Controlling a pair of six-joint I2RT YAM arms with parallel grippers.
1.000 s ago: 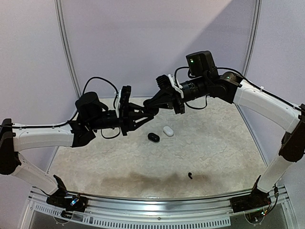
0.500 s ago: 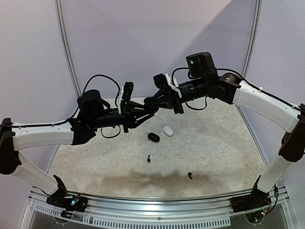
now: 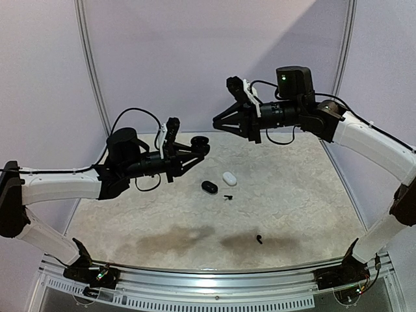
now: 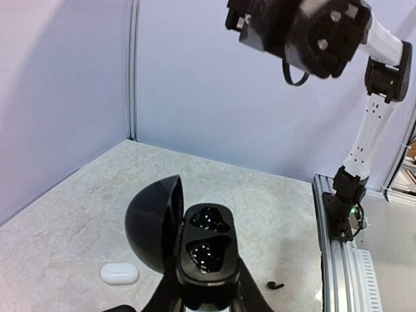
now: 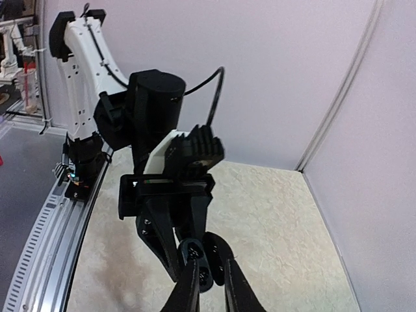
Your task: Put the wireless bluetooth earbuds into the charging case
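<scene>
My left gripper is shut on an open black charging case held above the table. In the left wrist view the charging case shows two dark sockets, both empty, with its lid hinged to the left. My right gripper hangs higher and to the right of the case, apart from it. Its fingers stand slightly parted with nothing between them. One black earbud lies on the table by the closed cases. Another black earbud lies nearer the front.
A closed black case and a closed white case lie side by side mid-table. The white case also shows in the left wrist view. Walls enclose the back and sides, and a metal rail runs along the front edge.
The right gripper has lifted up and right, away from the held case, and its jaws have parted. A black earbud has dropped to the table by the closed cases.
</scene>
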